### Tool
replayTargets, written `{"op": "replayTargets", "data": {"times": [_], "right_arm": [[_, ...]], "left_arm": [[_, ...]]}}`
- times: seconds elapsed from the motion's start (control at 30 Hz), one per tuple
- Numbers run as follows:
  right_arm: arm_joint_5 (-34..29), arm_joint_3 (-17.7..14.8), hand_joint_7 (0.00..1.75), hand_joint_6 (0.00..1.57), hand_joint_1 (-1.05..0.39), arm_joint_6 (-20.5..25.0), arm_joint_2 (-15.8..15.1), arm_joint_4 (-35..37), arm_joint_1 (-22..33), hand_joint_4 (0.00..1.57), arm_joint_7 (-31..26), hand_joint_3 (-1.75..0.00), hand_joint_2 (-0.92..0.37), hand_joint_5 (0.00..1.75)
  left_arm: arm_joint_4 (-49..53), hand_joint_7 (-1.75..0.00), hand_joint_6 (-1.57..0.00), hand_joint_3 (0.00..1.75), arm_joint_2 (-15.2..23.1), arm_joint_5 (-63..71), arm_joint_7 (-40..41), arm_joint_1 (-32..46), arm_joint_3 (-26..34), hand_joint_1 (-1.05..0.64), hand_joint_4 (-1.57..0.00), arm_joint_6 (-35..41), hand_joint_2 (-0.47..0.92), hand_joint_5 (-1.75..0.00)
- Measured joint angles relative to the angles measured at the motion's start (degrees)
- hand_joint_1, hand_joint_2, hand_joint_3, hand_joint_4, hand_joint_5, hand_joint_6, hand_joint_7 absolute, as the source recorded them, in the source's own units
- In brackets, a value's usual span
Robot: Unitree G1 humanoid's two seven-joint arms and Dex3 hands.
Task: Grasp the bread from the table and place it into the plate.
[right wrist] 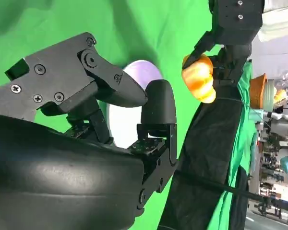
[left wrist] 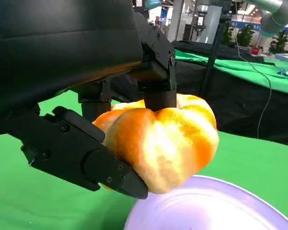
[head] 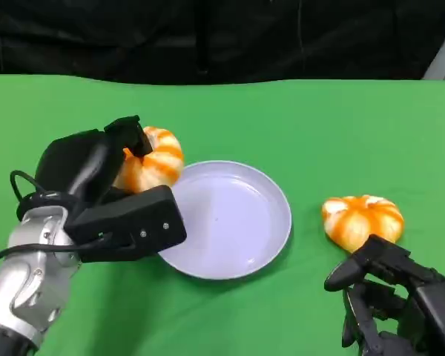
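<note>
An orange-and-white bread roll [head: 154,160] hangs just over the left rim of the pale lavender plate [head: 278,222], and my left hand [head: 96,185] grips it. The left wrist view shows black fingers [left wrist: 86,160] clamped under and over the roll [left wrist: 168,139], with the plate [left wrist: 206,208] right below. A second, similar roll [head: 362,219] lies on the green table to the right of the plate. My right hand [head: 393,297] hovers close in front of that roll, its fingers shut and holding nothing. In the right wrist view, my right hand [right wrist: 110,110] is in front, with the plate [right wrist: 140,71] and the held roll [right wrist: 199,79] beyond.
The green tabletop [head: 297,119] runs back to a black curtain [head: 208,37]. Bare green cloth lies behind the plate and between the plate and the second roll.
</note>
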Motion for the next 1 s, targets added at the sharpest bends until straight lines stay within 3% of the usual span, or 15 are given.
{"op": "replayTargets", "data": {"times": [0.17,0.23,0.33,1.0], "right_arm": [[0.00,0.00,1.58,0.64,-0.08,0.00,0.00,0.00,-0.01,0.74,0.00,-1.05,-0.66,1.75],[0.00,0.00,1.58,0.64,-0.08,0.00,0.00,0.00,0.01,0.73,-0.01,-1.05,-0.66,1.75],[0.00,0.01,1.57,0.64,-0.08,0.00,-0.01,-0.02,-0.01,0.73,-0.02,-1.05,-0.66,1.75],[0.00,0.06,1.57,0.64,-0.08,0.00,-0.01,-0.02,0.05,0.73,-0.04,-1.04,-0.66,1.75]], "left_arm": [[0.00,-1.75,-0.56,0.08,0.00,0.05,-0.09,0.13,0.02,-0.07,-0.77,0.08,0.86,-1.75],[-0.13,-1.47,-0.71,0.22,0.00,0.29,-0.33,0.18,-0.32,-0.09,-0.80,-0.10,0.88,-1.75],[-1.53,-1.39,-0.75,0.26,-0.80,1.12,-0.62,1.44,-3.34,-0.09,-0.81,-2.99,0.88,-1.75],[-1.77,-1.36,-0.77,0.30,-2.01,1.84,-1.58,2.44,-4.26,-0.09,-0.81,-4.65,0.86,-1.75]]}}
